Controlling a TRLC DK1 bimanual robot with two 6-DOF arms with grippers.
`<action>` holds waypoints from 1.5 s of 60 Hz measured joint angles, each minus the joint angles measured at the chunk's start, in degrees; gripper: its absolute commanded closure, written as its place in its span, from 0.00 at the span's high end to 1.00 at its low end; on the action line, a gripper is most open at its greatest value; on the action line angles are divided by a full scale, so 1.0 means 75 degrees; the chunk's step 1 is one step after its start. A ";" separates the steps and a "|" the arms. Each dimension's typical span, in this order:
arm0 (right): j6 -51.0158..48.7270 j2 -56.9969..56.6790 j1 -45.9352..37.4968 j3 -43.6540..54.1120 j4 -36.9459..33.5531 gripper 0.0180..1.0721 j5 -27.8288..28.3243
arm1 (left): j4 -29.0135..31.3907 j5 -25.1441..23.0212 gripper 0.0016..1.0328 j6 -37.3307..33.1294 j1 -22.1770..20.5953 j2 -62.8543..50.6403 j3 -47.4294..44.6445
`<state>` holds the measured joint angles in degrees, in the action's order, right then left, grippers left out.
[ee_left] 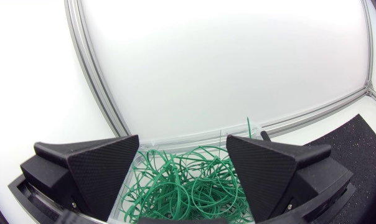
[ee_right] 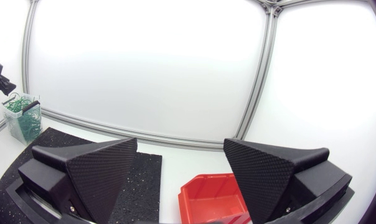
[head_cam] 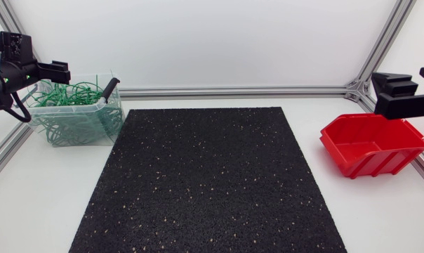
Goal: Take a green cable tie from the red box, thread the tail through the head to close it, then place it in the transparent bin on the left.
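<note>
While the green ties (head_cam: 68, 95) sit piled in the clear bin (head_cam: 103, 126) beneath my wide-open, empty left hand (ee_left: 183, 146), the right hand (ee_right: 180, 144), equally spread and empty, hovers over the red box (head_cam: 380, 158), which holds nothing to pick.

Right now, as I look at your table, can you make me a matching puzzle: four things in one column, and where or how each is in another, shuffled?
1 red box
2 transparent bin
3 black mat
4 left tool

a open, over the transparent bin
b middle of the table
c looks empty, at my right
d full of green cable ties

Pairs: 1-c, 2-d, 3-b, 4-a
</note>
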<state>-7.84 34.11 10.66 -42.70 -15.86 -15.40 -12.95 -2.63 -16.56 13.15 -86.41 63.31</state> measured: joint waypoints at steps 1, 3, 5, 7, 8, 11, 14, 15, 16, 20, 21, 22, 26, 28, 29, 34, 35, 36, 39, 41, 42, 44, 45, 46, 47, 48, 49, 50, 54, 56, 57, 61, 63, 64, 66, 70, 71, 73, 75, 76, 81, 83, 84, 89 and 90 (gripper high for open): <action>-0.0029 -0.0070 -0.0073 0.0085 0.0058 0.96 0.0032 | -0.0058 0.0009 0.97 0.0000 -0.0017 0.0070 -0.0102; -0.0050 -0.0169 -0.0204 0.0219 0.0152 0.96 0.0096 | -0.0166 0.0020 0.97 0.0000 -0.0038 0.0184 -0.0251; -0.0055 -0.0268 -0.0358 0.0361 0.0230 0.96 0.0192 | -0.0294 0.0026 0.97 0.0000 -0.0073 0.0312 -0.0411; -0.0079 -0.0356 -0.0530 0.0510 0.0332 0.96 0.0300 | -0.0356 0.0026 0.97 0.0000 -0.0096 0.0449 -0.0562; -0.0085 -0.0393 -0.0609 0.0577 0.0385 0.96 0.0347 | -0.0376 0.0026 0.97 0.0000 -0.0108 0.0510 -0.0624; -0.0108 -0.0513 -0.0845 0.0778 0.0484 0.96 0.0516 | -0.0417 0.0041 0.97 0.0000 -0.0128 0.0691 -0.0816; -0.0111 -0.0664 -0.0997 0.0982 0.0557 0.96 0.0618 | -0.0460 0.0055 0.97 0.0003 -0.0125 0.0851 -0.0985; -0.0111 -0.0720 -0.1026 0.1049 0.0600 0.96 0.0629 | -0.0466 0.0061 0.97 0.0000 -0.0125 0.0898 -0.1043; -0.0111 -0.0769 -0.1049 0.1113 0.0641 0.96 0.0638 | -0.0472 0.0079 0.97 0.0003 -0.0125 0.0947 -0.1096; -0.0114 -0.1008 -0.1113 0.1364 0.0778 0.96 0.0662 | -0.0484 0.0087 0.97 0.0003 -0.0125 0.1172 -0.1332; -0.0114 -0.1058 -0.1125 0.1419 0.0787 0.96 0.0659 | -0.0487 0.0093 0.97 0.0003 -0.0125 0.1230 -0.1381; -0.0111 -0.1107 -0.1139 0.1469 0.0828 0.96 0.0662 | -0.0490 0.0108 0.97 0.0003 -0.0125 0.1285 -0.1431; -0.0111 -0.1282 -0.1189 0.1649 0.0979 0.96 0.0673 | -0.0554 0.0111 0.97 0.0038 -0.0125 0.1556 -0.1670; -0.0108 -0.1370 -0.1212 0.1740 0.1055 0.96 0.0691 | -0.0597 0.0114 0.97 0.0070 -0.0125 0.1699 -0.1798; -0.0108 -0.1402 -0.1218 0.1786 0.1081 0.96 0.0702 | -0.0612 0.0114 0.97 0.0096 -0.0125 0.1763 -0.1853; -0.0099 -0.1670 -0.1239 0.2090 0.1157 0.96 0.0828 | -0.0720 0.0140 0.97 0.0248 -0.0125 0.2119 -0.2194; -0.0096 -0.1728 -0.1239 0.2165 0.1157 0.96 0.0851 | -0.0749 0.0140 0.97 0.0265 -0.0125 0.2212 -0.2294; -0.0096 -0.1775 -0.1239 0.2229 0.1174 0.96 0.0877 | -0.0766 0.0140 0.97 0.0291 -0.0125 0.2288 -0.2372; -0.0041 -0.1932 -0.1239 0.2433 0.1192 0.96 0.0950 | -0.0772 0.0140 0.97 0.0364 -0.0128 0.2541 -0.2629; -0.0015 -0.2034 -0.1244 0.2570 0.1239 0.96 0.0982 | -0.0804 0.0143 0.97 0.0411 -0.0140 0.2704 -0.2792; -0.0006 -0.2084 -0.1244 0.2634 0.1268 0.96 0.1017 | -0.0825 0.0143 0.97 0.0428 -0.0154 0.2789 -0.2882; 0.0035 -0.2192 -0.1244 0.2777 0.1303 0.96 0.1064 | -0.0833 0.0152 0.97 0.0469 -0.0181 0.2984 -0.3066; 0.0047 -0.2238 -0.1247 0.2836 0.1320 0.96 0.1087 | -0.0836 0.0152 0.97 0.0469 -0.0198 0.3075 -0.3144; 0.0055 -0.2285 -0.1247 0.2894 0.1341 0.96 0.1096 | -0.0836 0.0157 0.97 0.0495 -0.0221 0.3162 -0.3217; 0.0076 -0.2337 -0.1250 0.2955 0.1352 0.96 0.1116 | -0.0836 0.0160 0.97 0.0527 -0.0242 0.3252 -0.3287; 0.0093 -0.2390 -0.1253 0.3013 0.1376 0.96 0.1145 | -0.0836 0.0160 0.97 0.0551 -0.0262 0.3343 -0.3357; 0.0114 -0.2460 -0.1262 0.3092 0.1399 0.96 0.1163 | -0.0833 0.0160 0.97 0.0568 -0.0283 0.3453 -0.3442; 0.0134 -0.2515 -0.1268 0.3156 0.1411 0.96 0.1195 | -0.0833 0.0163 0.97 0.0615 -0.0300 0.3552 -0.3506; 0.0233 -0.2722 -0.1288 0.3413 0.1480 0.96 0.1288 | -0.0831 0.0166 0.97 0.0667 -0.0388 0.3955 -0.3751; 0.0256 -0.2818 -0.1288 0.3529 0.1515 0.96 0.1317 | -0.0831 0.0166 0.97 0.0679 -0.0434 0.4156 -0.3858; 0.0286 -0.2871 -0.1288 0.3590 0.1530 0.96 0.1343 | -0.0828 0.0163 0.97 0.0699 -0.0455 0.4258 -0.3911; 0.0338 -0.3092 -0.1294 0.3844 0.1577 0.96 0.1448 | -0.0775 0.0163 0.97 0.0813 -0.0551 0.4724 -0.4144; 0.0388 -0.3197 -0.1294 0.3972 0.1582 0.96 0.1495 | -0.0723 0.0160 0.97 0.0854 -0.0594 0.4975 -0.4264; 0.0399 -0.3249 -0.1294 0.4030 0.1591 0.96 0.1510 | -0.0688 0.0163 0.97 0.0868 -0.0621 0.5085 -0.4316; 0.0446 -0.3363 -0.1294 0.4173 0.1641 0.96 0.1545 | -0.0635 0.0163 0.97 0.0901 -0.0667 0.5327 -0.4447; 0.0519 -0.3576 -0.1303 0.4441 0.1722 0.96 0.1661 | -0.0597 0.0163 0.97 0.1000 -0.0731 0.5750 -0.4730; 0.0545 -0.3622 -0.1309 0.4497 0.1746 0.96 0.1670 | -0.0592 0.0163 0.97 0.1008 -0.0737 0.5834 -0.4791; 0.0653 -0.3818 -0.1338 0.4724 0.1807 0.96 0.1737 | -0.0589 0.0163 0.97 0.1043 -0.0772 0.6132 -0.5024; 0.0676 -0.3934 -0.1343 0.4861 0.1851 0.96 0.1792 | -0.0589 0.0163 0.97 0.1072 -0.0772 0.6295 -0.5152; 0.0682 -0.3987 -0.1343 0.4928 0.1871 0.96 0.1833 | -0.0583 0.0163 0.97 0.1093 -0.0772 0.6373 -0.5214; 0.0799 -0.4264 -0.1346 0.5254 0.1953 0.96 0.1926 | -0.0446 0.0163 0.97 0.1236 -0.0781 0.6872 -0.5528; 0.0825 -0.4363 -0.1346 0.5374 0.1976 0.96 0.1985 | -0.0399 0.0166 0.97 0.1271 -0.0790 0.7079 -0.5645; 0.0839 -0.4401 -0.1346 0.5426 0.1973 0.96 0.2002 | -0.0385 0.0163 0.97 0.1274 -0.0799 0.7187 -0.5703; 0.0877 -0.4488 -0.1352 0.5525 0.2008 0.96 0.2031 | -0.0172 0.0163 0.97 0.1405 -0.0895 0.7790 -0.5998; 0.0877 -0.4500 -0.1352 0.5525 0.2008 0.96 0.2031 | -0.0128 0.0166 0.97 0.1411 -0.0912 0.7860 -0.6033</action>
<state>-1.26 0.36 0.51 -1.26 -0.80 -0.16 -13.91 -1.39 -5.98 6.31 -27.46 18.06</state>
